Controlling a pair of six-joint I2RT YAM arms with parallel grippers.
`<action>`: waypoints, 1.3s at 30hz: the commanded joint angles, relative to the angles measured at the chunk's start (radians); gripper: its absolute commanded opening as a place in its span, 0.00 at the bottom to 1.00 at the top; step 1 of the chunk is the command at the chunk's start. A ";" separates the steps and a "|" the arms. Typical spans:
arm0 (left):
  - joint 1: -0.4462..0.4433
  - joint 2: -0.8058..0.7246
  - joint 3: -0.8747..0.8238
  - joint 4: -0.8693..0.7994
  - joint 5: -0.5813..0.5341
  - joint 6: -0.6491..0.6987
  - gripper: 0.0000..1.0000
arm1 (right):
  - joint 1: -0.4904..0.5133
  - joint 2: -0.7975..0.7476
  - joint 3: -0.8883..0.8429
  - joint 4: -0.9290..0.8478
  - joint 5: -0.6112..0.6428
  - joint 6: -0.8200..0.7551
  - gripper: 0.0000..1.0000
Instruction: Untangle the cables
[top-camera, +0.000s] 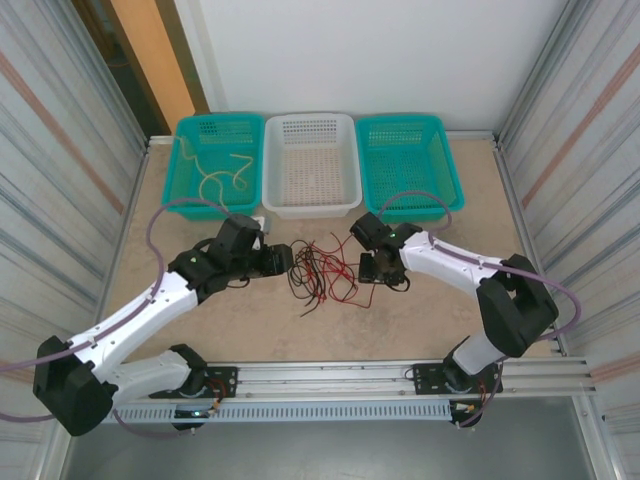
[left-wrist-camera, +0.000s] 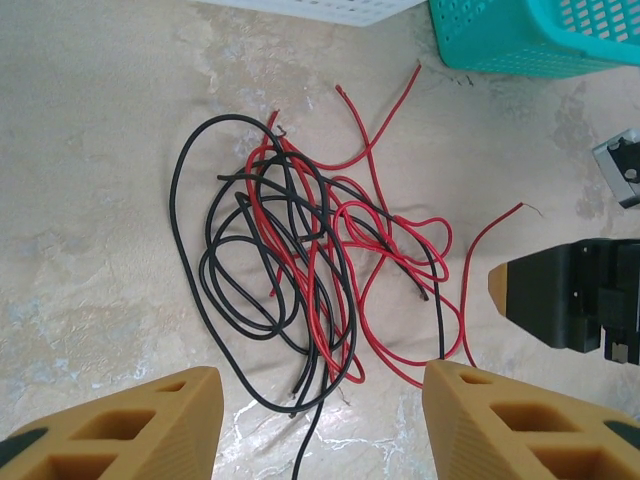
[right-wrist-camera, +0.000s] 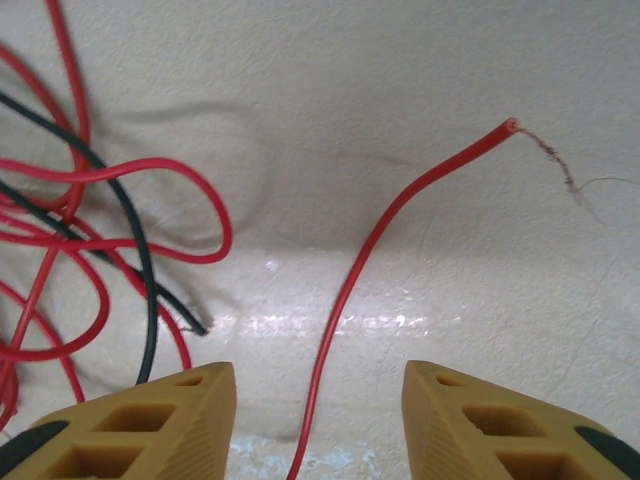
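Left arm: white links, black joints; right arm looked same; lilac hoses looped off both; fingers were tan, ribbed, with rectangular hollows; black bases sat at aluminium rail.

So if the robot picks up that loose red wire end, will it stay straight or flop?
Probably flop: the red wire lies in a soft curve, so it would likely droop. It looks thin, so probably light. It seems to run into the red and black tangle, so pulling might drag the pile along.

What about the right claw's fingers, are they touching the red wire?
Apart. The right wrist view shows the red wire between the fingers, bare table to its right.
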 joint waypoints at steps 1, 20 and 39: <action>0.003 -0.032 -0.009 0.004 0.008 0.015 0.56 | -0.068 0.042 0.003 0.021 0.059 0.046 0.43; 0.002 -0.016 0.046 0.074 0.092 0.073 0.59 | -0.045 -0.002 0.177 0.022 0.170 -0.085 0.00; -0.132 0.242 0.370 0.406 0.245 0.289 0.71 | 0.252 -0.326 0.654 0.100 0.225 -0.394 0.00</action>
